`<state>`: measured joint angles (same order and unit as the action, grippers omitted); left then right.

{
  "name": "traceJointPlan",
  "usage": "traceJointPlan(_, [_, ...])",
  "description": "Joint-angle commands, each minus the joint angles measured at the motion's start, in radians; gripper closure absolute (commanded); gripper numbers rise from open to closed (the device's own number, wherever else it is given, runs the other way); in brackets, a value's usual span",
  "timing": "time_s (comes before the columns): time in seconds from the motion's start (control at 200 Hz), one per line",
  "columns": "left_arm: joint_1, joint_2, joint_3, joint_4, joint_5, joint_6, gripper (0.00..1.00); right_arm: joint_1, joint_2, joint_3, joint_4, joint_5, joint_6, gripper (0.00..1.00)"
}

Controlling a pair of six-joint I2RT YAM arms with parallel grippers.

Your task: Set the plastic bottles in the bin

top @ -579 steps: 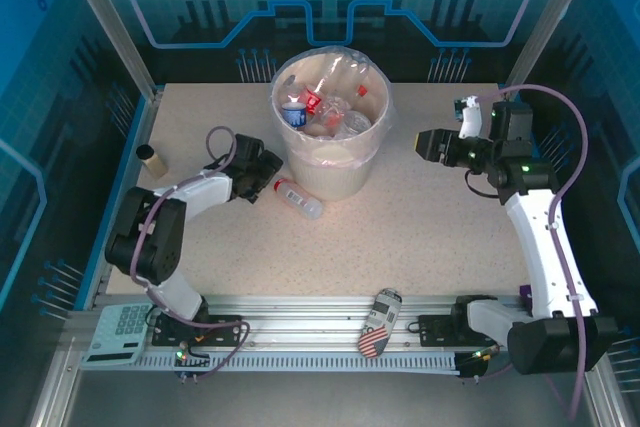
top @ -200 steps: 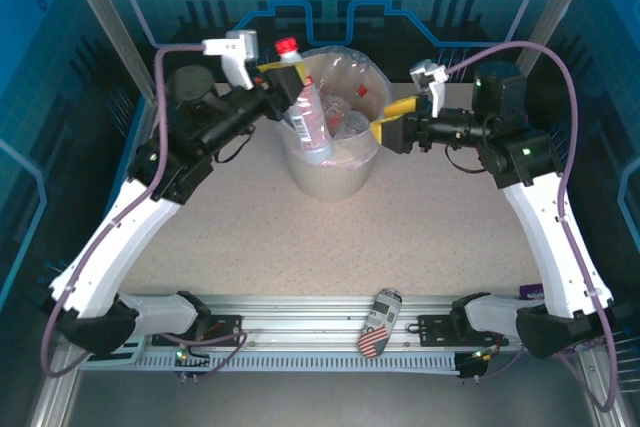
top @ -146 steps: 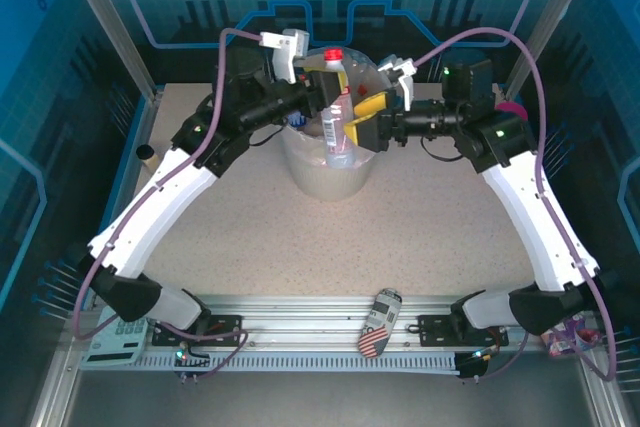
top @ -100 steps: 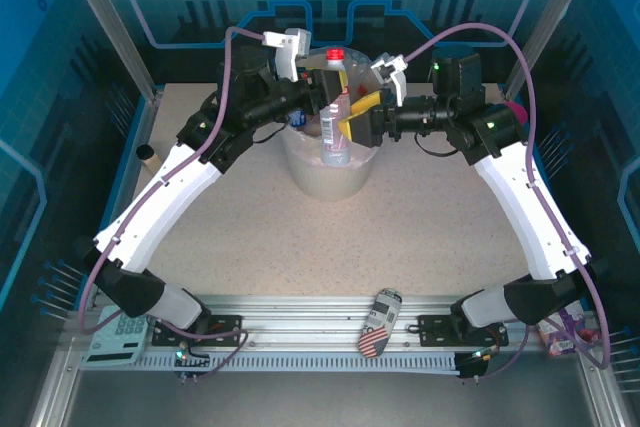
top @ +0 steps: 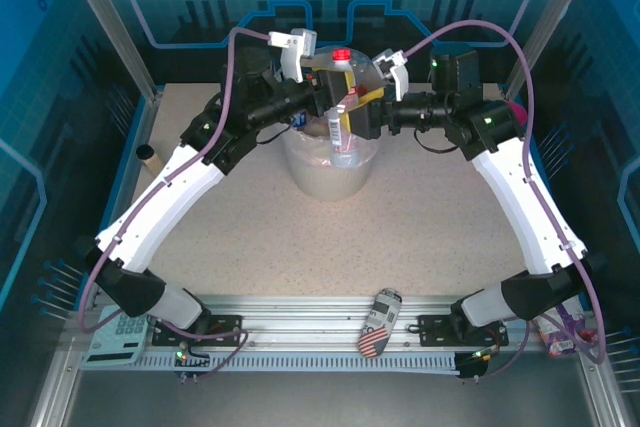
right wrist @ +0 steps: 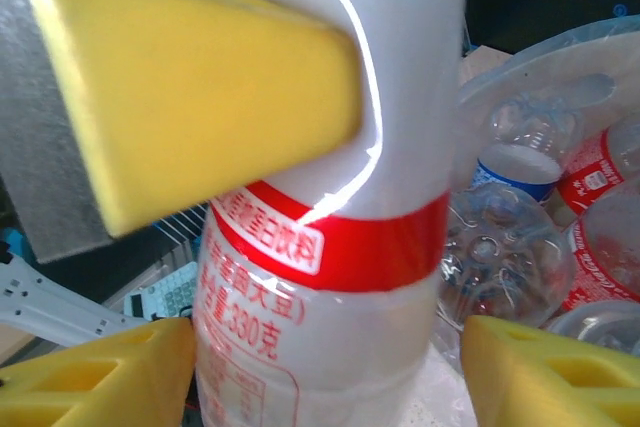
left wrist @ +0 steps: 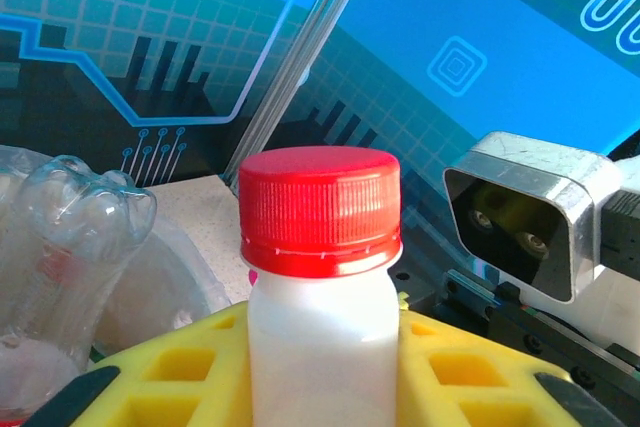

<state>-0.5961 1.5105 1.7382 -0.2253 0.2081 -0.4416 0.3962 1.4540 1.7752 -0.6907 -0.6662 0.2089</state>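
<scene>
Above the bin (top: 322, 175), the left gripper (top: 330, 87) keeps its jaws clenched on the plastic bottle (top: 340, 117). The right gripper (top: 360, 112) has come closer, its jaws released on both sides of this bottle.

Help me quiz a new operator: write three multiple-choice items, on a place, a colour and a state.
1. Where is the red-capped bottle? A held over the bin; B lying loose inside it; C lying flat beside it.
2. Its cap is: A blue; B green; C red.
3. The left pincer is: A open, empty; B shut on the bottle; C open around the bottle.
Key: A, it hangs upright above the bin; C, plainly red; B, yellow fingers press both its sides.
</scene>
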Motion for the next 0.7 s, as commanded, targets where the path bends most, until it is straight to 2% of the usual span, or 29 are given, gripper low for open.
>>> traceJointPlan(0.0, [-0.008, 0.014, 0.024, 0.067, 0.029, -0.035, 0.68, -0.011, 0.027, 0.005, 0.04, -0.055, 0.039, 0.33])
traceJointPlan(0.15, [-0.009, 0.018, 0.015, 0.092, 0.019, -0.043, 0.67, -0.025, 0.04, 0.001, 0.052, -0.08, 0.055, 0.4])
traceJointPlan(0.195, [-0.01, 0.015, 0.011, 0.093, 0.007, -0.039, 0.64, -0.036, 0.036, -0.001, 0.057, -0.078, 0.059, 0.44])
traceJointPlan(0.235, [-0.008, 0.007, 0.006, 0.092, -0.01, -0.035, 0.56, -0.05, 0.03, -0.009, 0.069, -0.074, 0.07, 0.46])
traceJointPlan(0.35, [0.003, -0.027, -0.023, 0.103, -0.061, -0.025, 0.2, -0.104, 0.012, -0.034, 0.119, -0.076, 0.117, 0.49])
traceJointPlan(0.41, [0.024, -0.057, -0.052, 0.117, -0.089, -0.029, 0.1, -0.138, 0.009, -0.03, 0.118, -0.056, 0.13, 0.49])
traceJointPlan(0.535, [0.12, -0.152, -0.155, 0.128, -0.174, -0.084, 0.11, -0.229, -0.006, -0.025, 0.113, 0.036, 0.179, 0.51])
traceJointPlan(0.63, [0.206, -0.189, -0.201, 0.027, -0.312, -0.103, 0.18, -0.299, 0.007, -0.025, 0.134, 0.116, 0.233, 0.55])
traceJointPlan(0.695, [0.226, -0.189, -0.231, -0.016, -0.42, -0.08, 0.23, -0.319, 0.036, -0.005, 0.145, 0.156, 0.263, 0.56])
